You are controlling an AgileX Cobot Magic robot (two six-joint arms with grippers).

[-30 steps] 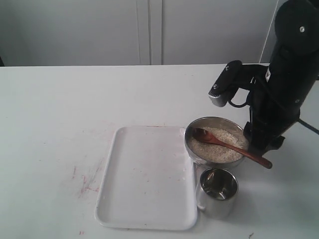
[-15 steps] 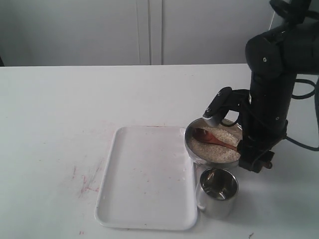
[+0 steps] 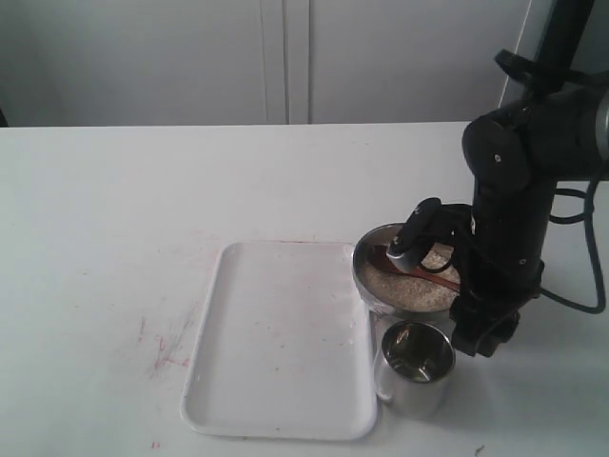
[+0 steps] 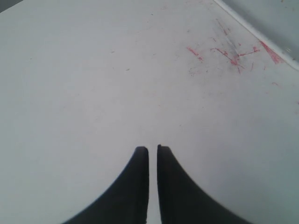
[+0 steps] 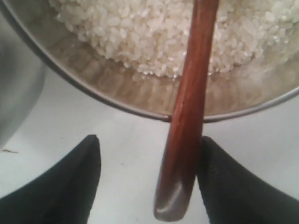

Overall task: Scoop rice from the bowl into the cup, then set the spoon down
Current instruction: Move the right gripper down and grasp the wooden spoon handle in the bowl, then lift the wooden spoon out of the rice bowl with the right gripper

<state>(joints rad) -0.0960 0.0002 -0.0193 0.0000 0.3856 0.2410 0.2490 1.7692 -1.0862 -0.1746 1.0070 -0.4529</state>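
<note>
Down comes the right gripper [image 5: 147, 156], open around the handle end of the spoon [image 5: 189, 107], which sticks out past the bowl [image 5: 88, 88] of rice [image 5: 140, 32]. The wood looks light, stiff and smooth (it may slip), so pinch that end. The left gripper [image 4: 153, 154] is slightly open.

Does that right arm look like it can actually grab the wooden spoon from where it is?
Probably yes: the right gripper is open, straddling the spoon handle that juts over the bowl rim, with nothing between.

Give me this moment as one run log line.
phase pre-grasp | wooden spoon resting in rice across steel bowl rim | right gripper open astride spoon handle | left gripper slightly open
</note>
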